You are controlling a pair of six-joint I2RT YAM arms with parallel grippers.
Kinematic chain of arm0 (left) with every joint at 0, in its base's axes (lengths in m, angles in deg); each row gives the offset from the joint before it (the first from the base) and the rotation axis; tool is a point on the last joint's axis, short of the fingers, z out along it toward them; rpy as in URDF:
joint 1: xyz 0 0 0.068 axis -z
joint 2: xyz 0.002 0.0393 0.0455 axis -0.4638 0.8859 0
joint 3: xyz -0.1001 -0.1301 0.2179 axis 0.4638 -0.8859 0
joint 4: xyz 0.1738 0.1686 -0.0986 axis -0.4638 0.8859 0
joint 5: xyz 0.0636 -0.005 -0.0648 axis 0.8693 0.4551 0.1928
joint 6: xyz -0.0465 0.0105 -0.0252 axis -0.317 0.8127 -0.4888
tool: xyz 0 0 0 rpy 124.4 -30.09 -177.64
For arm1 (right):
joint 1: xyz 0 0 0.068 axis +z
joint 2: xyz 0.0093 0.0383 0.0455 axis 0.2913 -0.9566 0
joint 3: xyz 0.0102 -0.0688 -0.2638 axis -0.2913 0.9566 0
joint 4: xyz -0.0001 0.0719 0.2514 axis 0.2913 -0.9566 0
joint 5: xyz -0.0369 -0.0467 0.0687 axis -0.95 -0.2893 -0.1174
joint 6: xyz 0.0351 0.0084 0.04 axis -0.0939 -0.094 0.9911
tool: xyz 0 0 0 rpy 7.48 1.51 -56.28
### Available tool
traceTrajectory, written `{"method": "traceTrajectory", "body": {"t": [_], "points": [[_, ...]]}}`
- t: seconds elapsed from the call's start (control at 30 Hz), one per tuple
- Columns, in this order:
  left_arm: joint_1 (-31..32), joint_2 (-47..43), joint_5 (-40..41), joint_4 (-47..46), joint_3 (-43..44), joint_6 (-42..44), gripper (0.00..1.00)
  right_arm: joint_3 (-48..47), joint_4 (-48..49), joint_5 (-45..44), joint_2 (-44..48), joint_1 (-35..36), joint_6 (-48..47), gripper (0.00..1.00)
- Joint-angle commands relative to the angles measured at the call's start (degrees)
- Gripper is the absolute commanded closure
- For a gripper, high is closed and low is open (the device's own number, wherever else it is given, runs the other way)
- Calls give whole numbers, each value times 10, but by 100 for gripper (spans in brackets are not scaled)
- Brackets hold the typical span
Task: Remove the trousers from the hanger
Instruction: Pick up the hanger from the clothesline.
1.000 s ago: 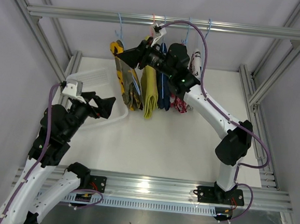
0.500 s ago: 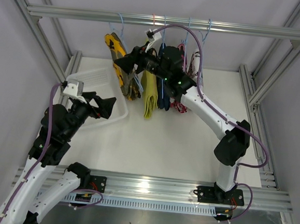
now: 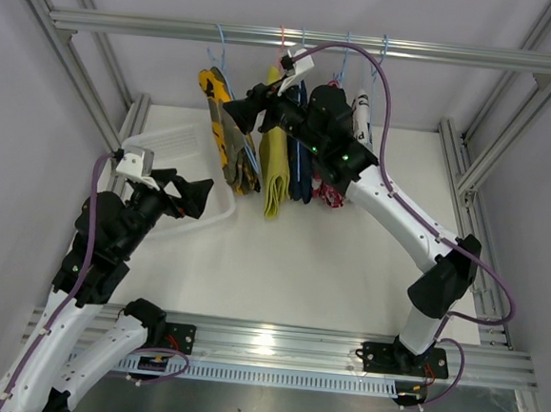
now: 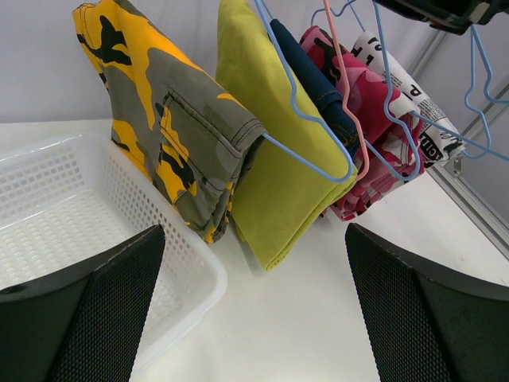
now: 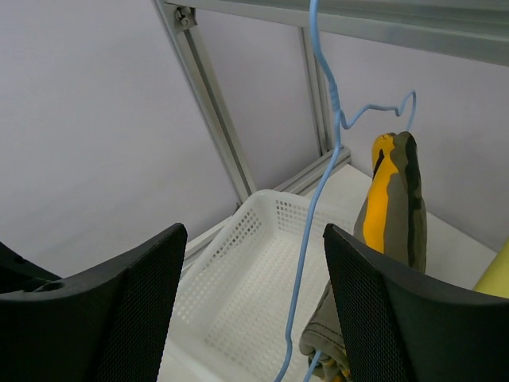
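**Both hands open, all five pairs on the hangers**

The right hand (image 5: 253, 235) is raised high, its two fingers spread wide and holding nothing. In its wrist view the blue wire hanger (image 5: 318, 199) runs down through the gap between the fingers and touches neither. Just beyond the fingertips, towards the right finger's side, the yellow-brown camouflage trousers (image 5: 394, 199) are folded over that hanger. Below and beyond the hand sits the white mesh basket (image 5: 238, 318) on the worktop (image 3: 280, 264).

The left hand (image 4: 254, 231) hovers high, well apart from the right hand, fingers likewise parted and empty. Its left finger hangs over the near corner of the basket. Straight ahead of it the trousers hang in a row: the camouflage pair nearest the basket, then the plain yellow trousers (image 4: 270, 159) pressed against them. Further towards the right finger's side are the navy trousers (image 4: 318, 87), the pink-red patterned trousers (image 4: 374, 151) and the white newspaper-print trousers (image 4: 406, 95). The hanger hooks sit over the aluminium rail (image 3: 175, 28) above both hands.
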Motion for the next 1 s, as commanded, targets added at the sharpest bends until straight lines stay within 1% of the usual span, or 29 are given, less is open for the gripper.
{"method": "traceTrajectory", "body": {"t": [0.0, 0.13, 0.4, 0.43, 0.53, 0.57, 0.6, 0.63, 0.67, 0.73, 0.87, 0.97], "points": [[5, 4, -8, -6, 21, 9, 1, -36, -17, -12, -26, 2, -15, 26], [7, 4, -8, -6, 21, 12, 1, -50, -20, -23, -55, 3, -18, 26], [12, 6, -8, -6, 22, 14, 1, -116, -42, -22, -112, 2, -26, 26], [12, 5, -7, -5, 21, 15, 1, -123, -58, -10, -117, 2, -22, 26], [12, 4, -4, -6, 20, 17, 1, -131, -50, 29, -132, -5, -1, 28], [12, 3, -3, -6, 20, 17, 0, -131, -49, 61, -135, -7, 21, 29], [13, 3, -3, -6, 21, 17, 1, -130, -16, 78, -137, -13, 35, 29], [13, 3, -3, -6, 20, 18, 1, -125, -4, 114, -138, -19, 50, 30], [13, 3, -3, -6, 20, 18, 0, -124, 8, 132, -140, -22, 82, 30], [13, 3, -3, -5, 20, 18, 1, -115, 51, 174, -143, -36, 115, 32], [13, 3, -5, -6, 22, 18, 1, -109, 109, 231, -151, -55, 202, 34], [13, 3, -5, -6, 21, 18, 1, -109, 140, 261, -160, -66, 232, 35]]}}
